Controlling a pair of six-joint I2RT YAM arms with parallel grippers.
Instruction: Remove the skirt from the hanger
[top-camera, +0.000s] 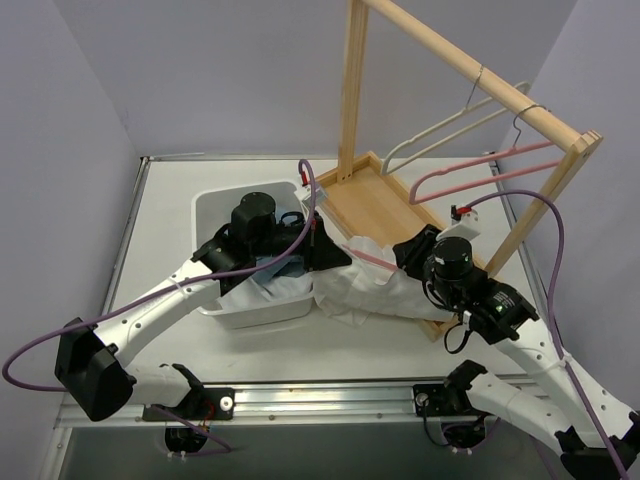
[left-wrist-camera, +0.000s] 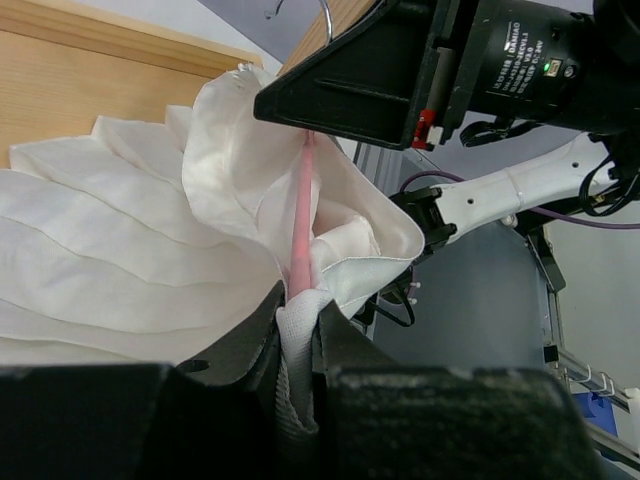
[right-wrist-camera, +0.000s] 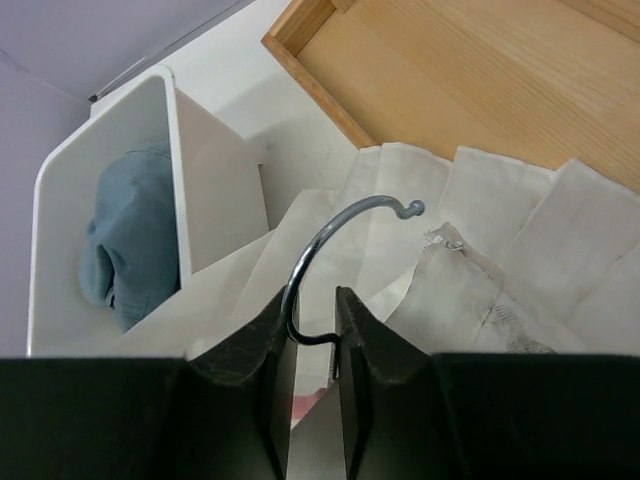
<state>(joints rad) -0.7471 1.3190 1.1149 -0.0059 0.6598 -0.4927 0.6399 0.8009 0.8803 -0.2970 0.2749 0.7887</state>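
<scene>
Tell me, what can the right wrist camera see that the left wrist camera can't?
Only the right wrist view: a white bin with blue cloth inside. Only the left wrist view: the left hand pinching the edge of the skirt, and the right arm behind. Both: the white pleated skirt, the wooden tray and the hanger's metal hook.

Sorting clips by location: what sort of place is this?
Probably a robot-lab test cell rather than a home: plain lavender wall panels enclose a white tabletop, with a bare wooden garment rack and a white plastic bin as props.
</scene>
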